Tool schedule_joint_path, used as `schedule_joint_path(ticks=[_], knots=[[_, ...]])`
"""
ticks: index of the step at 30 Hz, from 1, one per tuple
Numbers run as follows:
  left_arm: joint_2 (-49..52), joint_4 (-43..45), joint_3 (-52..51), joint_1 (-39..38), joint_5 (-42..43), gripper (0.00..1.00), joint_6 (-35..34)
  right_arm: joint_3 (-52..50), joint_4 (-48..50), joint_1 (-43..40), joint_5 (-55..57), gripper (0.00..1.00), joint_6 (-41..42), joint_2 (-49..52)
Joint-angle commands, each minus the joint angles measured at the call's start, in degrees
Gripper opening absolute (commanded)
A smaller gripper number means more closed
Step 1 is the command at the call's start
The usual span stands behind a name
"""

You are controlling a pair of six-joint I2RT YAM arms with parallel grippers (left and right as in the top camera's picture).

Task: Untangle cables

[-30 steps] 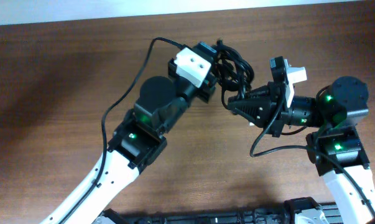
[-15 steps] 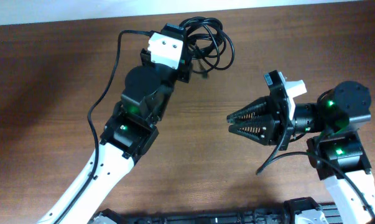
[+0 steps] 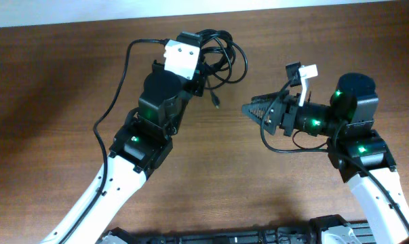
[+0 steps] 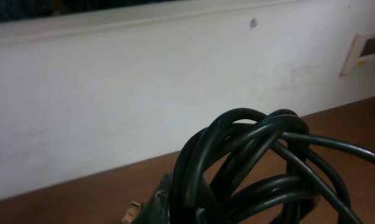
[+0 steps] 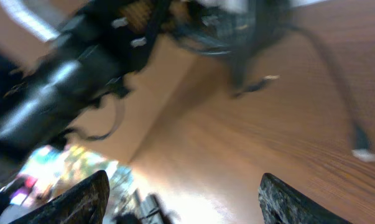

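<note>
The cables (image 3: 226, 53) are a tangled bundle of thin black loops near the table's far edge, with one plug end (image 3: 216, 103) dangling below. My left gripper (image 3: 203, 66) is shut on the bundle. In the left wrist view the cables (image 4: 255, 162) fill the lower right, close to the lens, rising out of the left gripper (image 4: 193, 214). My right gripper (image 3: 249, 110) points left toward the bundle, apart from it and open. In the blurred right wrist view the right gripper (image 5: 187, 205) has nothing between its fingertips (image 5: 81, 199), and the cables (image 5: 237, 37) show at the top.
The table (image 3: 48, 81) is brown wood, with a white wall (image 4: 143, 81) along its far edge. A thicker black wire (image 3: 117, 103) runs along the left arm, another (image 3: 285, 150) loops under the right arm. Black equipment (image 3: 258, 236) lines the front edge.
The right gripper let go of the bundle and opened wide. The left arm pulled the cables back and left, away from the right gripper, which has since turned slightly toward them.
</note>
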Motion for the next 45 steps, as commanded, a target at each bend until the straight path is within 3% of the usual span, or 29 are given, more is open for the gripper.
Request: schedule_joint_path(ticks=[1,5,10,25,32,45], knots=[[0.02,-0.76,0.55,0.00,1.79,0.00,-4.63,0.42,-1.01,0.39,9.84,0.76,-0.26,-0.24],[0.02,-3.21,0.52,-0.74,11.98,0.00,-6.69,0.42,-3.93,0.39,13.22,0.80,-3.08,-0.24],[0.02,-4.15,0.50,-3.78,12.02,0.00,-6.69,0.42,-6.56,0.39,18.73,0.80,-3.43,-1.14],[0.35,-4.44,0.50,-9.07,8.02,0.00,-6.67,0.42,-11.04,0.39,27.23,0.81,-3.43,-5.07],[1.40,-4.42,0.50,-14.27,-4.33,0.00,-6.64,0.42,-11.10,0.39,27.26,0.80,-3.43,-5.07],[1.53,-4.39,0.50,-14.67,-2.01,0.00,-6.67,0.42,-15.78,0.39,39.10,0.80,-3.43,-5.07]])
